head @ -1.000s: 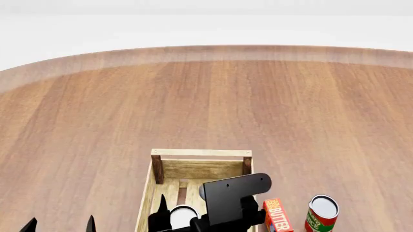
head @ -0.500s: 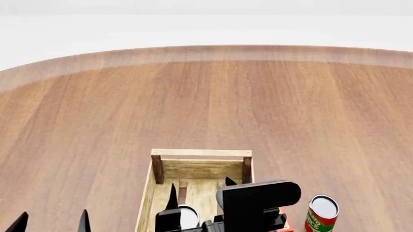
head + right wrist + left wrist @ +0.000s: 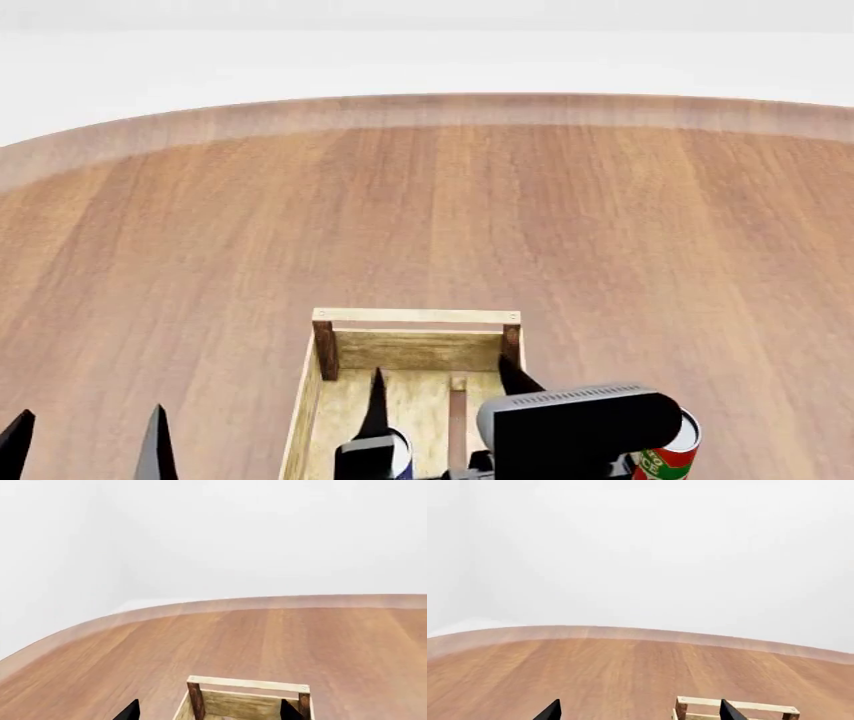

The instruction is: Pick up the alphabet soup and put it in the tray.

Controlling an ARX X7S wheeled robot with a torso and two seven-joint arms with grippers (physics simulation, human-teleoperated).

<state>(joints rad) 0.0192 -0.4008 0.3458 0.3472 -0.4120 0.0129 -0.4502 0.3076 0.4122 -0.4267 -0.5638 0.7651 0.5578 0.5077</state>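
The tray (image 3: 414, 318) is a light-wood crate near the table's front edge; its far end also shows in the right wrist view (image 3: 247, 684) and the left wrist view (image 3: 734, 705). The alphabet soup (image 3: 396, 446) stands upright inside the tray, only a sliver of pale lid and blue side showing behind a black finger. My right gripper (image 3: 445, 390) hovers over the tray, open and empty, with its jaws wide apart; in the right wrist view (image 3: 209, 711) only the tips show. My left gripper (image 3: 87, 440) is open and empty left of the tray, tips only in its wrist view (image 3: 639, 712).
A red-and-green can (image 3: 663, 462) stands on the table right of the tray, partly hidden behind my right gripper's black body (image 3: 581, 425). The round wooden table (image 3: 427, 200) stretches far ahead to its curved edge.
My right gripper has risen and shifted right over the tray, with both fingers now showing spread. It now hides the orange butter box. My left fingertips drifted left.
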